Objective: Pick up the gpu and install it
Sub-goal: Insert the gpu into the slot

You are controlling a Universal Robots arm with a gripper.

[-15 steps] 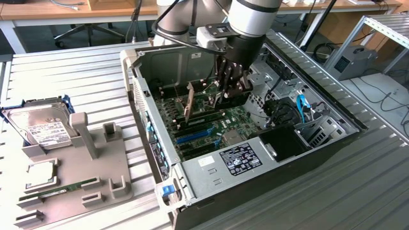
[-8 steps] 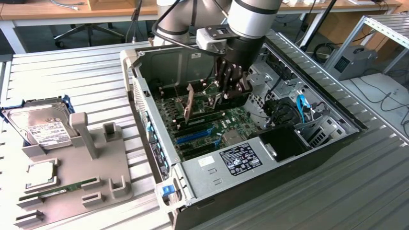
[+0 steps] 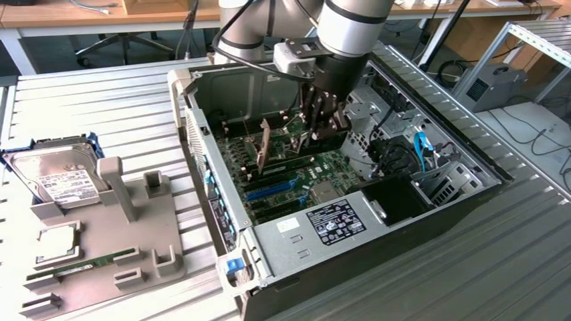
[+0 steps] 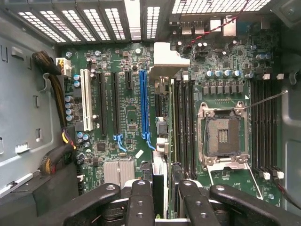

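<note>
arm upright inside case [image 3: 375, 221], tool [image 3: 323, 130] apparently gripping gpu [image 3: 264, 148] over motherboard [image 4: 127, 108]

gpu [image 4: 160, 155] seen edge-on, fan face hidden, tool [image 4: 160, 200] cut off by frame edge

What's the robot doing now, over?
Gripper inside the case, shut on the gpu. Card held edge-down above the motherboard. Not seated yet.

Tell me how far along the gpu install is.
Done: the gpu is picked up, clamped in the hand inside the open case. In hand: it hangs edge-down over the motherboard, close beside the blue slot. Left: it is not yet seated; the blue slot is empty.
</note>
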